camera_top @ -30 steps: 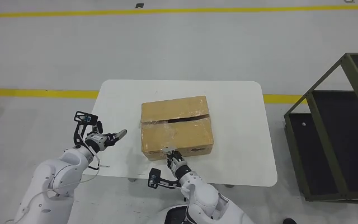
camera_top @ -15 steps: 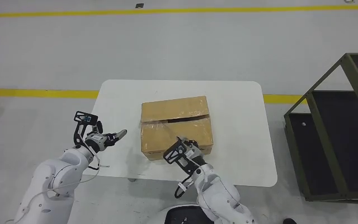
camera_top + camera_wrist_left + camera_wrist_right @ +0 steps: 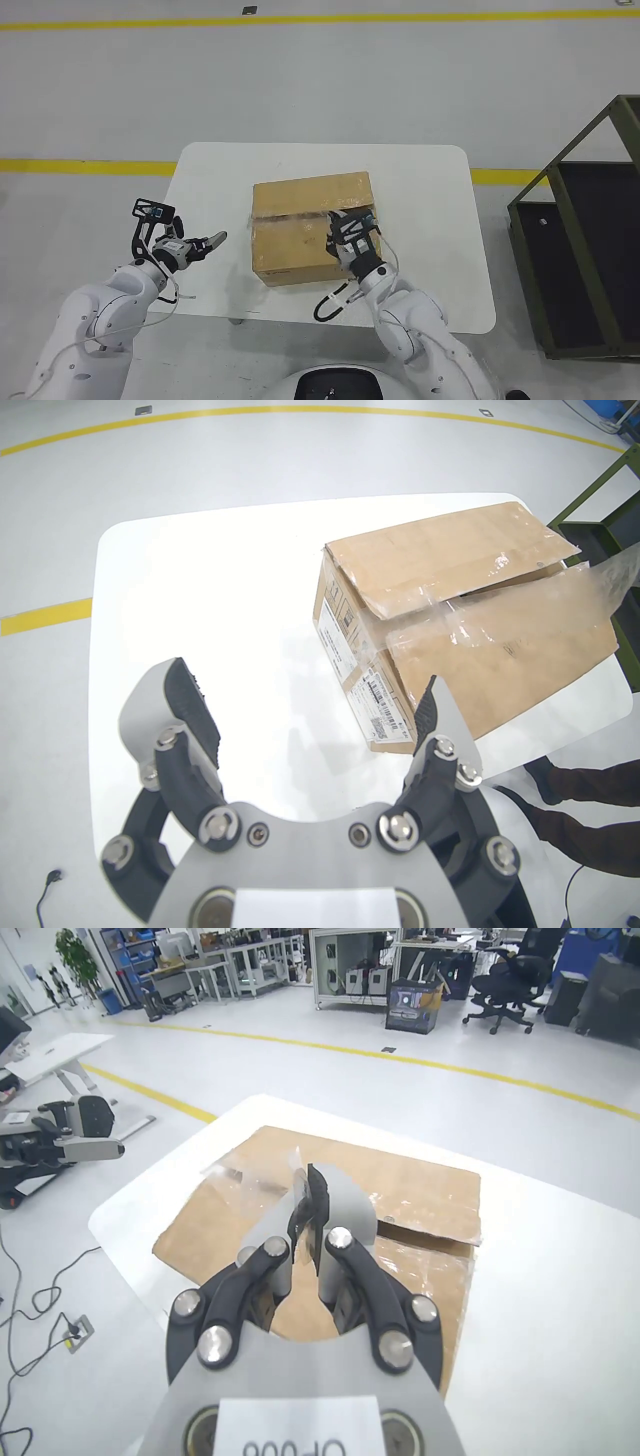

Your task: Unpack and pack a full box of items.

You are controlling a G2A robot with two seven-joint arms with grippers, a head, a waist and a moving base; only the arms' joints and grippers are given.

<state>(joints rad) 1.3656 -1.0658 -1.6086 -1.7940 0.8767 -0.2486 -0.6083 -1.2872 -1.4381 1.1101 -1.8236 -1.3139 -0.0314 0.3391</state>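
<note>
**Tape pinched above the carton**

The smooth white table [image 3: 420, 190] has rounded corners. A brown cardboard box [image 3: 290, 245] sits near its middle, with the top flaps slightly parted along the seam. A crinkled strip of clear tape [image 3: 250, 1183] stands up off the box top, clenched between the ribbed black pads of the right gripper [image 3: 306, 1193]. The left gripper [image 3: 305, 685] hovers over the table's left side, apart from the box, with its jaws spread wide and holding nothing.
</note>
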